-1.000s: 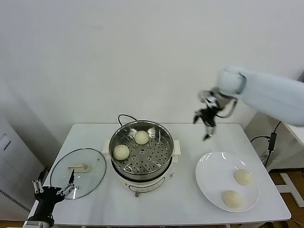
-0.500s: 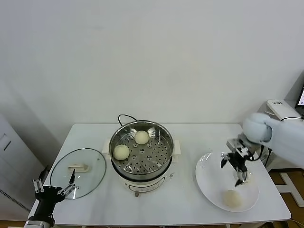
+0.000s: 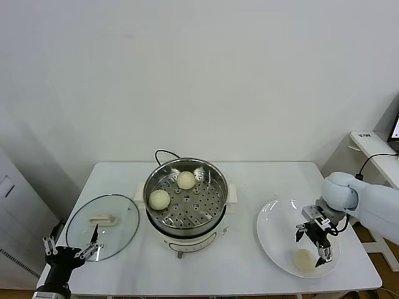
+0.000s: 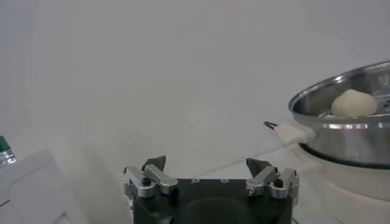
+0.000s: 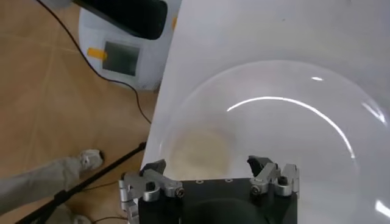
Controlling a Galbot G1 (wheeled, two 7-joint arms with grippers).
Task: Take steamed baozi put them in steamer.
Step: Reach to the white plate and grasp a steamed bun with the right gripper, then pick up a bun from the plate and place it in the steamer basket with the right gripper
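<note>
Two steamed baozi [image 3: 159,199] already sit on the perforated floor of the steamer [image 3: 215,180] at centre frame — one at the back, one toward the left wall. On the white plate [image 3: 274,233] at lower right only one bun [image 3: 303,260] shows clearly; the other is hidden behind the right gripper [image 3: 315,244], whose fingers are spread apart and empty over it. In the right wrist view that bun [image 5: 198,155] lies as a pale blur between the spread fingers.

The buns look soft, light and easily dented — a gentle pinch across the widest part should do, judging by their smooth round shape.

A second ago this gripper hung high above the table between steamer and plate; now it is low over the plate. The left gripper [image 3: 70,252], also released, is parked at lower left beside the glass lid [image 3: 103,219].
</note>
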